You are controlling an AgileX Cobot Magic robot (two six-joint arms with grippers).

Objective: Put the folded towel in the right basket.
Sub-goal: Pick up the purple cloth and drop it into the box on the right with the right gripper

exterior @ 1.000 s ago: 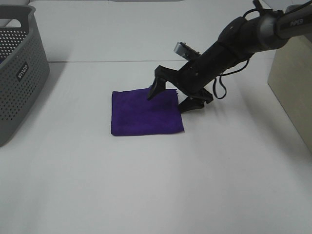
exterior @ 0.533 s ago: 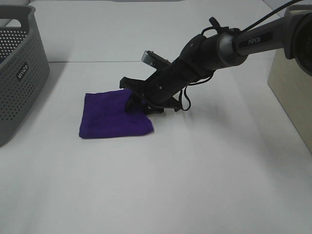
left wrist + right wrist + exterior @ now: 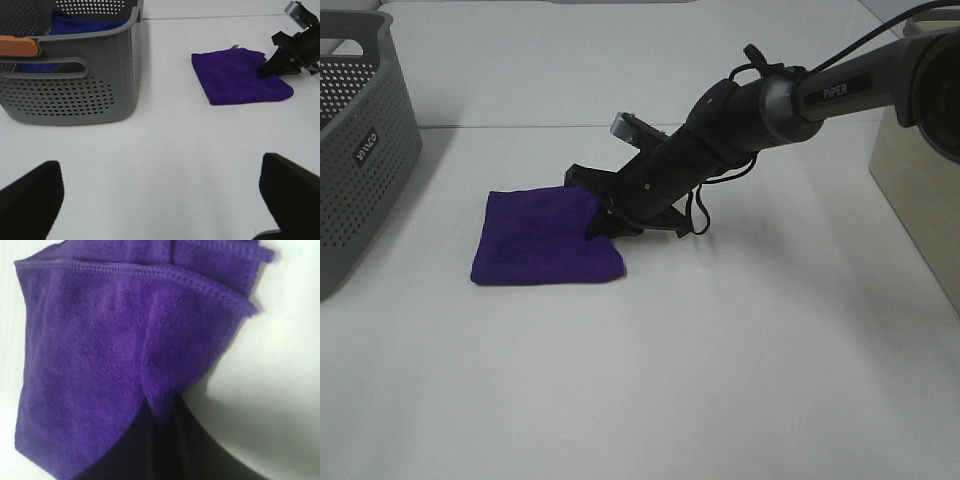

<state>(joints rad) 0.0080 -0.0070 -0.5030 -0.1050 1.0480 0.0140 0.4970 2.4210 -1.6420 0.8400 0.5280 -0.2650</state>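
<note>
Nearest the camera, the bare white table (image 3: 660,390) lies in front of the folded purple terry towel (image 3: 542,242), which sits flat left of centre. The black right gripper (image 3: 595,200) meets the towel's right edge, reaching in low from the right. Its jaws stand narrow and appear to be closed on a pinch of fabric, and the wrist view shows a ridge of cloth bunched against one finger. The towel looks light, soft and limp, so it will likely sag and may unfold if lifted by a single layer; a hold through all the layers at that edge seems safest. The left gripper (image 3: 160,210) hangs wide and empty, well apart. Farther back stand a grey perforated plastic basket (image 3: 365,150) at left and a beige container (image 3: 920,190) at right.
</note>
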